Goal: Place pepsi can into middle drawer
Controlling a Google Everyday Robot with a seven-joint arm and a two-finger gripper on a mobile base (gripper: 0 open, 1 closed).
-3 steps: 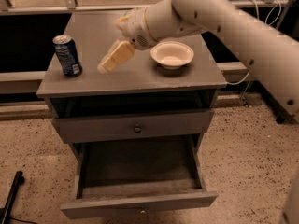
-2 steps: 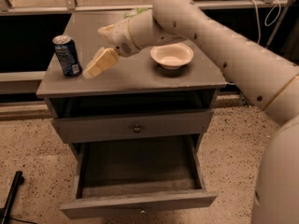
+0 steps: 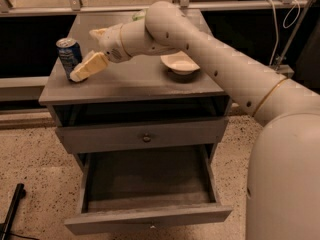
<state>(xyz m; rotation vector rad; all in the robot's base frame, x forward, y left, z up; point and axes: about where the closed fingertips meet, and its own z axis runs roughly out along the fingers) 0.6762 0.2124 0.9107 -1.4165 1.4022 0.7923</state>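
The pepsi can (image 3: 69, 57), blue with a silver top, stands upright at the left edge of the grey cabinet's top (image 3: 145, 81). My gripper (image 3: 84, 54) is open just to the right of the can. Its lower finger (image 3: 89, 66) reaches to the can's base and its upper finger (image 3: 99, 33) is behind and to the right of the can. The can is not held. The middle drawer (image 3: 150, 218) is pulled out wide open below, its deep box showing nothing inside.
A white bowl (image 3: 180, 63) sits on the cabinet top at the right, partly behind my arm. The upper drawer front with a small round knob (image 3: 146, 138) is shut. A dark rod (image 3: 12, 209) lies on the speckled floor at the lower left.
My gripper has moved left across the cabinet top, from near the bowl to right beside the can. The can and the drawers have not moved.
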